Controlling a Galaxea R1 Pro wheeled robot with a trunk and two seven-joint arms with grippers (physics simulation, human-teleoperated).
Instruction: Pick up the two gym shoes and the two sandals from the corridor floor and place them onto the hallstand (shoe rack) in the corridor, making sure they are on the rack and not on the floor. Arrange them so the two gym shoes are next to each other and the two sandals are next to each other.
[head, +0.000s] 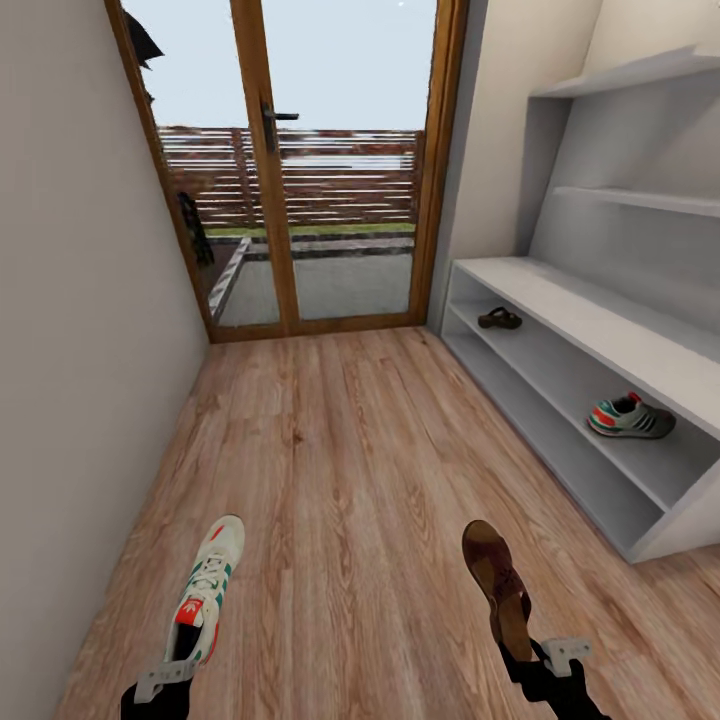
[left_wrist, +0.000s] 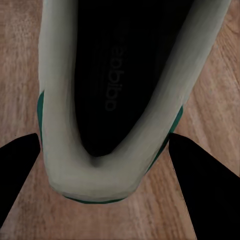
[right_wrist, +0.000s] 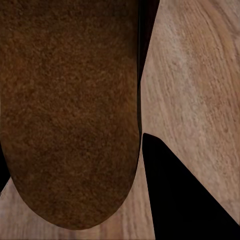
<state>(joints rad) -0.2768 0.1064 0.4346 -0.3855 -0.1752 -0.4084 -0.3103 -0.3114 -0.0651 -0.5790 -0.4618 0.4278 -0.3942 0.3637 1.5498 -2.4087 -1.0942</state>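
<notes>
One gym shoe (head: 210, 588), white with green stripes and a red tongue mark, is at the lower left, and my left gripper (head: 165, 682) is shut on its heel. In the left wrist view the heel (left_wrist: 95, 175) sits between both black fingers (left_wrist: 202, 192). A brown sandal (head: 496, 582) is at the lower right, held at its rear end by my right gripper (head: 545, 660). Its sole (right_wrist: 70, 115) lies against one finger (right_wrist: 175, 192). The hallstand (head: 560, 310) stands along the right wall. Its lower shelf carries the other sandal (head: 499, 318) at the far end and the other gym shoe (head: 630, 416) nearer me.
The corridor floor (head: 350, 470) of wood planks runs ahead to a glass door (head: 300, 170) with a wooden frame. A plain wall (head: 70, 350) closes the left side. Stepped grey shelves (head: 640, 200) rise above the rack on the right.
</notes>
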